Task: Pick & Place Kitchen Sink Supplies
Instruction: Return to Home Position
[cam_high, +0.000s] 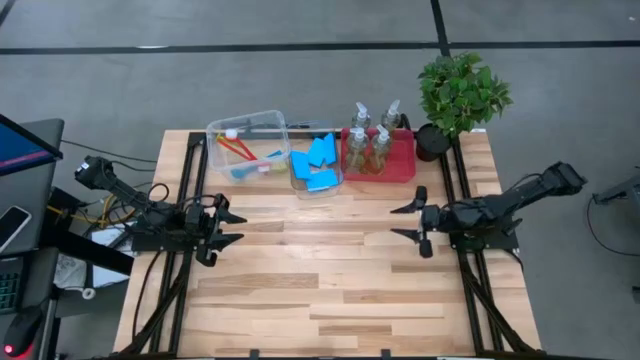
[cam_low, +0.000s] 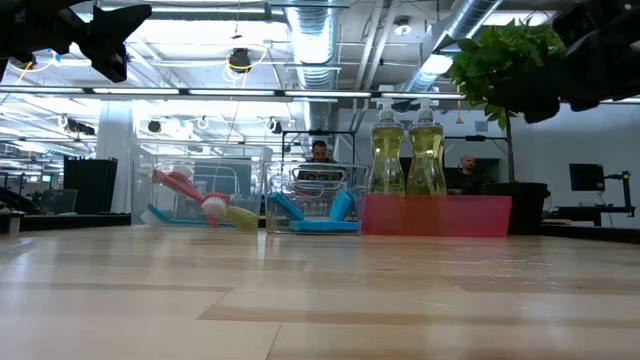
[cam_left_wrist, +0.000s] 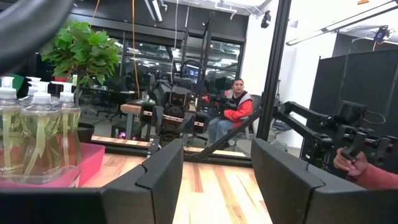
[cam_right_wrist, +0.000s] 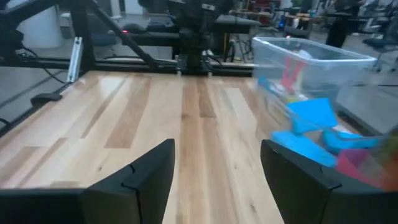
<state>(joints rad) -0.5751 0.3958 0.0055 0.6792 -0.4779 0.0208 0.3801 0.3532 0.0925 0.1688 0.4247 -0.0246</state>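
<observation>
Dark left gripper (cam_high: 228, 227) hangs over the left side of the bench (cam_high: 320, 290), fingers apart and holding nothing. Facing it from the opposite side, the right gripper (cam_high: 405, 222) is likewise spread and empty. Both are well apart from the supplies along the far edge: brushes (cam_high: 240, 148) in a clear bin (cam_high: 212, 135), blue sponges (cam_high: 318, 165) in a smaller bin (cam_high: 296, 183) beside it, four bottles (cam_high: 367, 140) in a red tray (cam_high: 403, 160), then a plant (cam_high: 462, 90). The low view confirms the bottles stand upright. The left wrist view shows a seated person (cam_left_wrist: 233, 106) beyond the bench.
</observation>
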